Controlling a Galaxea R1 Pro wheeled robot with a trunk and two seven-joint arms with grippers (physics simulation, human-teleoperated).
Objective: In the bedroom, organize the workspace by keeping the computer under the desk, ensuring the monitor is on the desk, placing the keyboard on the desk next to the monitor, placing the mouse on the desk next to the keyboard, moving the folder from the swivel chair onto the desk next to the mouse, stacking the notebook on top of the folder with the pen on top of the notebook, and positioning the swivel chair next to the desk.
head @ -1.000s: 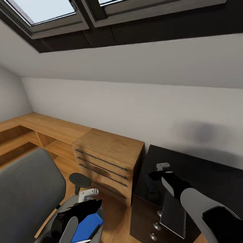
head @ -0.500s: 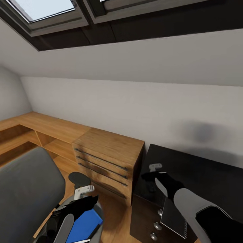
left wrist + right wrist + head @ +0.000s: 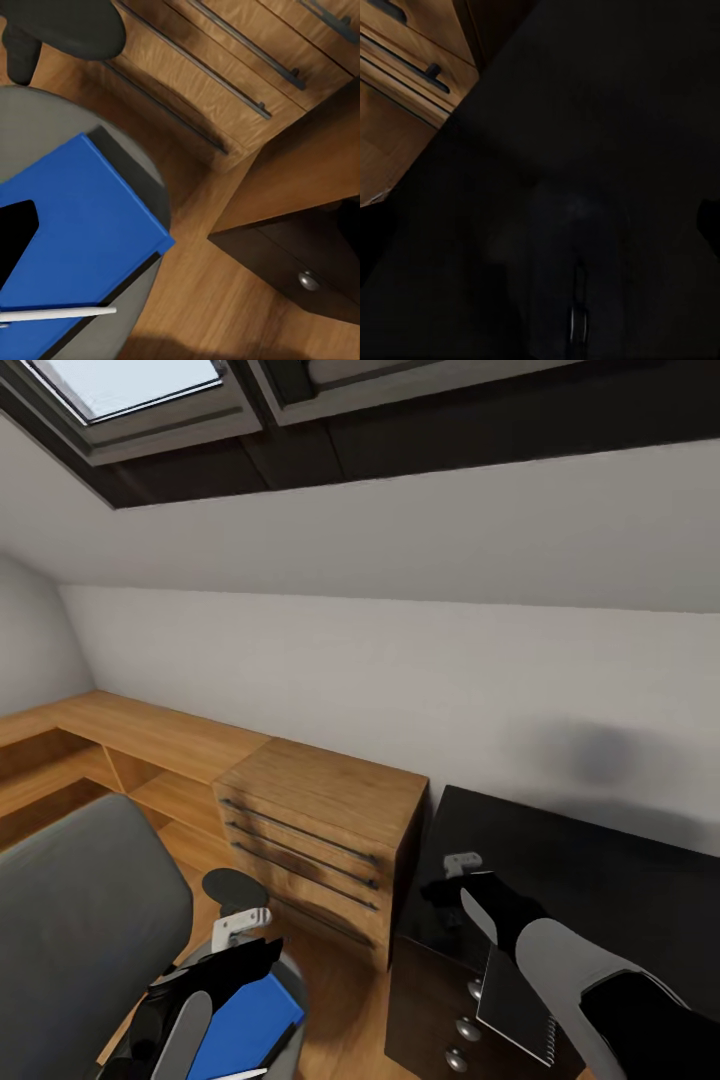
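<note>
The swivel chair (image 3: 80,920) stands at the lower left, its grey seat (image 3: 142,176) carrying the bright blue folder (image 3: 245,1025) (image 3: 82,232). A thin white pen (image 3: 56,315) (image 3: 240,1073) lies on the folder's near edge. My left gripper (image 3: 225,970) hovers open over the folder, one black fingertip (image 3: 15,240) showing above the blue cover. My right gripper (image 3: 450,888) hangs open above the black desk (image 3: 610,870), right over a dark mouse (image 3: 577,262) that is barely distinct from the desk top. The grey notebook (image 3: 515,1000) rests on the desk's front corner beneath my right forearm.
A light-wood chest (image 3: 320,815) with long bar handles fills the gap between chair and desk, with low wooden shelving (image 3: 110,745) running left along the wall. The desk's drawer pedestal with round silver knobs (image 3: 465,1032) faces me. A black armrest (image 3: 235,888) juts beside the seat.
My left arm has drifted left over the chair seat. My right gripper has shifted a little left above the desk corner. The camera has tilted slightly.
</note>
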